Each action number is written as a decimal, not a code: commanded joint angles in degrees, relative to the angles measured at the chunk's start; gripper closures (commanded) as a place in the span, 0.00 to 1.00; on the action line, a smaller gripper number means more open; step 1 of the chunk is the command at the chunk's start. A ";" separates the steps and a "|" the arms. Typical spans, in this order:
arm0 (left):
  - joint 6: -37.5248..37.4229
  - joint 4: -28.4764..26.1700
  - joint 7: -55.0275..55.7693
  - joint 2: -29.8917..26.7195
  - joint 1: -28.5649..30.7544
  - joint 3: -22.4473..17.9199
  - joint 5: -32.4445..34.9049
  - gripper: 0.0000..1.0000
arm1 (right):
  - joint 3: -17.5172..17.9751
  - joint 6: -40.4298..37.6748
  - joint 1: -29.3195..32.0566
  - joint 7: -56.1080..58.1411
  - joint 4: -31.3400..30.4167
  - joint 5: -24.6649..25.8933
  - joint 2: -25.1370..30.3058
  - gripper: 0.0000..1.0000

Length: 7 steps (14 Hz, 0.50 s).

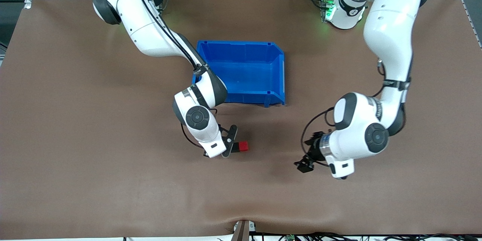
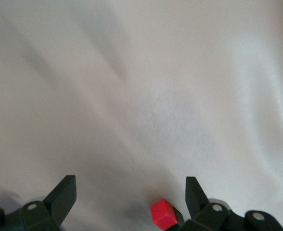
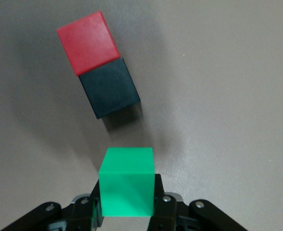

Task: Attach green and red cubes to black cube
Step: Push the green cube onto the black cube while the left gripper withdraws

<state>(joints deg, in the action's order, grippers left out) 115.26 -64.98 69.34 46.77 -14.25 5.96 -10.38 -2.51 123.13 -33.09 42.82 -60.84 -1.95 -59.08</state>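
Currently the right arm, entering from the top of the front view at that view's left side, reaches down past the blue bin (image 1: 241, 69) to the middle of the counter (image 1: 75, 120). Its right hand (image 3: 127, 204) is clamped on the green cube (image 3: 127, 187), held above the counter. In the right wrist view the red cube (image 3: 88, 42) and black cube (image 3: 110, 94) sit face to face, touching, so red looks already attached. The green cube is close to the black cube's free side but apart from it, and the pair lies skewed to it. In the front view only the red cube and part of the black cube show, just past the right hand's fingers, nearer the front camera than the bin; green is hidden there.

Step in hand, as a judgement: bring green onto the black cube, on the face away from red. Next move calls for a small wrist turn to square green with that face, then a straight push until they touch. Risk: an off-centre push could slide the loose pair across the counter.

Moving toward the left arm's end, the left hand (image 1: 305, 154) hangs over bare counter, fingers spread wide, holding nothing. It is moving. Its wrist view catches the red cube between its fingertips, farther off.
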 commanded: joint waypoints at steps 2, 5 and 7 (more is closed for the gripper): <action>-7.31 -1.29 -7.52 -7.38 0.89 -0.07 8.70 0.00 | -1.80 0.09 -1.98 -0.81 4.06 0.45 -2.62 1.00; -13.11 -1.29 -15.43 -13.70 3.17 -0.16 9.15 0.00 | -1.80 0.71 -2.24 -0.72 5.20 0.45 -4.02 1.00; -16.55 -1.29 -20.01 -16.52 6.16 -0.16 9.15 0.00 | -1.71 1.67 -2.24 -0.72 5.38 0.37 -4.46 1.00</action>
<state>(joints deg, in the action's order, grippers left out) 101.51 -64.62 53.56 33.92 -10.76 5.60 -2.19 -3.47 124.45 -34.83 42.82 -58.71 -1.90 -61.39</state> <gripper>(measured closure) 0.000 0.595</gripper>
